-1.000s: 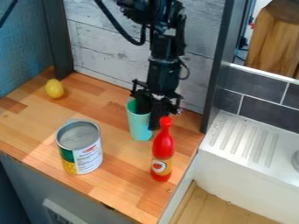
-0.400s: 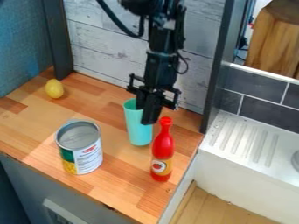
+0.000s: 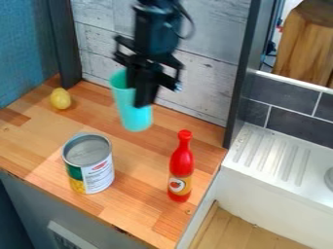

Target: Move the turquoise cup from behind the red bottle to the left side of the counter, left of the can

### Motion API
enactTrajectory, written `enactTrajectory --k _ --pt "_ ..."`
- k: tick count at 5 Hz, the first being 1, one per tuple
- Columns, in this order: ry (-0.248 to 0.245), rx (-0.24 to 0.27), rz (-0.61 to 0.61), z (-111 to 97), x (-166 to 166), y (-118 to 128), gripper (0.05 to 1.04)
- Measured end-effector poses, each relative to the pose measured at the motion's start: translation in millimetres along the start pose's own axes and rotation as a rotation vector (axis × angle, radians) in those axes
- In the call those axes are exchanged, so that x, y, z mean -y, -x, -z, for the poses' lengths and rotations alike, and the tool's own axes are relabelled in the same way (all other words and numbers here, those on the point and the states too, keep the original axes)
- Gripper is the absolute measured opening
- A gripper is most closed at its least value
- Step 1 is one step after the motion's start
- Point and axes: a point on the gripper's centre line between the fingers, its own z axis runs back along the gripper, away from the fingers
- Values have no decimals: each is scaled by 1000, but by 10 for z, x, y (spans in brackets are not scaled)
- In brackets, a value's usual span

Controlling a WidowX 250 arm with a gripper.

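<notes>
The black gripper hangs over the back middle of the wooden counter, shut on the rim of a turquoise cup. One finger goes down inside the cup, the other is on its outer right side. The cup is raised off the counter and tilts a little, its mouth toward the upper left. To the right and in front of it stands a red bottle with a tomato label. An open, empty-looking can stands at the front left.
A yellow lemon lies at the back left of the counter. Behind are a whitewashed plank wall and a dark post on either side. At the right is a white sink unit with a grooved drainboard, below dark tiles.
The gripper has risen and moved left, carrying the cup up off the counter with it. The bottle, can and lemon have not moved.
</notes>
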Motion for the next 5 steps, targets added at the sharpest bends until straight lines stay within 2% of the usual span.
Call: enactTrajectory --k 1,2,3,4,5 --pt "-22 26 -177 -63 -300 591 108" --pt "-9 36 -349 172 -492 917 108" --pt "-77 86 -457 286 -777 1070 108" --pt "-91 84 -532 387 -1002 1109 108" --pt "-52 92 -559 455 -1258 1044 108"
